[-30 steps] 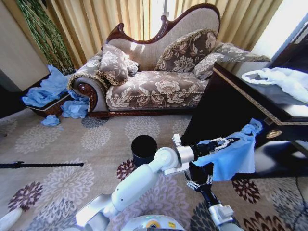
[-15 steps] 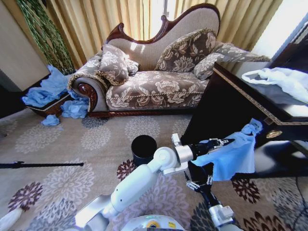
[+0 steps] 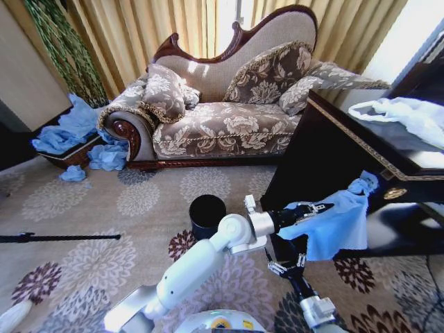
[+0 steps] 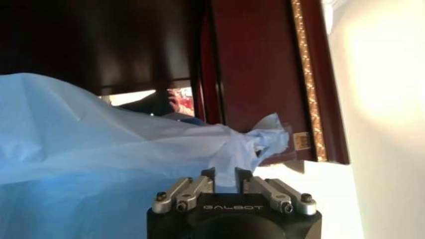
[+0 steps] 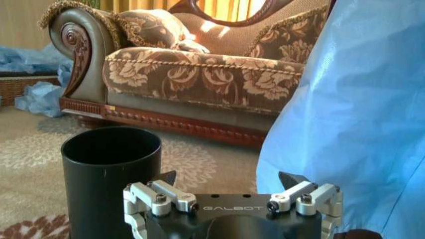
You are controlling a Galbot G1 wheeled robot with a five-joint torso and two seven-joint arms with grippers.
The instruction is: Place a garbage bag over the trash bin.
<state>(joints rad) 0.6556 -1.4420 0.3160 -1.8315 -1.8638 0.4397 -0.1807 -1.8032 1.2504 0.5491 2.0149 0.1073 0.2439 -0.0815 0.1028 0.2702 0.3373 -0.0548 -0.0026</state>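
Note:
My left gripper (image 3: 320, 207) reaches out to the right in front of the dark cabinet. It is slightly open at the garbage bag (image 3: 336, 227), a thin light-blue sheet that hangs down from the cabinet front with a bunched corner at its upper right. In the left wrist view the garbage bag (image 4: 99, 164) spreads wide. The trash bin (image 3: 207, 216), small, black and open-topped, stands upright on the carpet left of the bag. My right gripper (image 3: 288, 245) sits low beneath the left one, open, between the trash bin (image 5: 109, 174) and the hanging garbage bag (image 5: 359, 114).
A dark wooden cabinet (image 3: 333, 149) stands at the right with a white plastic bag (image 3: 409, 114) on top. A floral sofa (image 3: 222, 111) fills the back. Blue bags (image 3: 76, 128) are piled by a basket at the left. A black rod (image 3: 55, 237) lies on the carpet.
My left gripper has drawn slightly left and down. The right arm and the bin have not moved.

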